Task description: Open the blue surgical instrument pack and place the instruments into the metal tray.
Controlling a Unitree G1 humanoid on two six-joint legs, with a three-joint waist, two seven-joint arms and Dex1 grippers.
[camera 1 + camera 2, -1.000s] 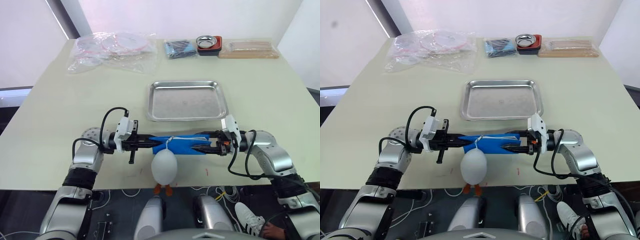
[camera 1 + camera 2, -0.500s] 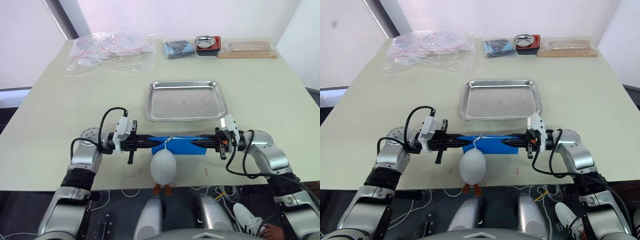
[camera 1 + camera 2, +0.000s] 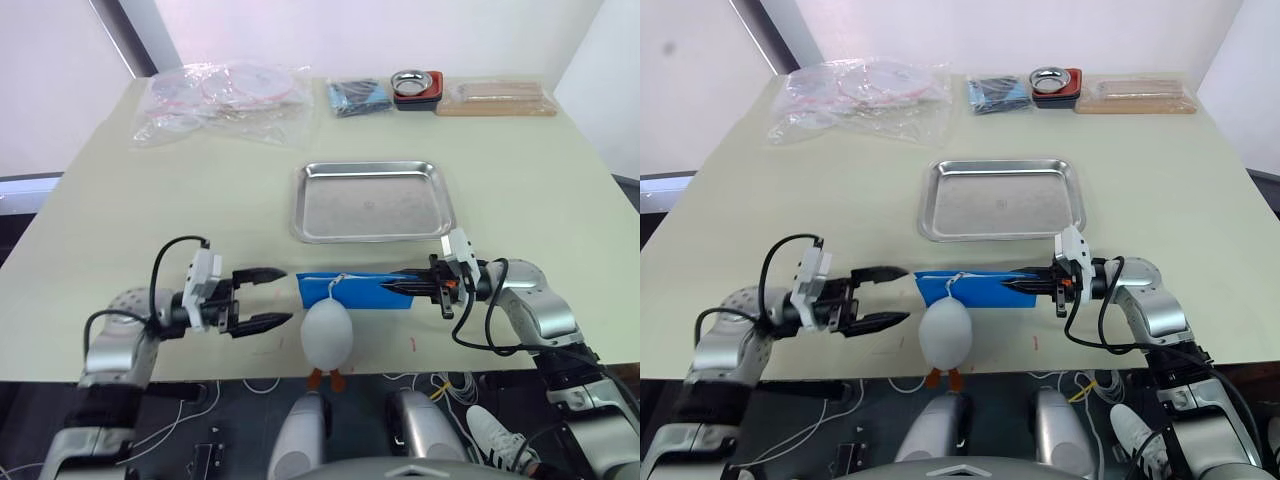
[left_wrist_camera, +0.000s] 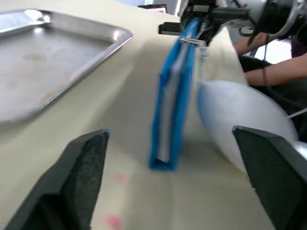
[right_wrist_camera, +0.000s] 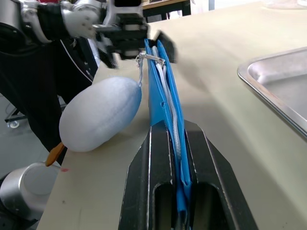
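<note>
Pinching pack (image 3: 350, 290) edge, right gripper (image 3: 393, 288), left gripper (image 3: 272, 297) spread apart

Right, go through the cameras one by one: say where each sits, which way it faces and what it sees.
Left and right eye views: on the head, facing forward and down over the table; tray, pack, both arms.
Left wrist view: on the left wrist, looking along its open fingers at the pack's end, with the right gripper beyond.
Right wrist view: on the right wrist, looking along its fingers shut on the pack, toward the left gripper.
Shared: every view shows the pack and tray.
</note>
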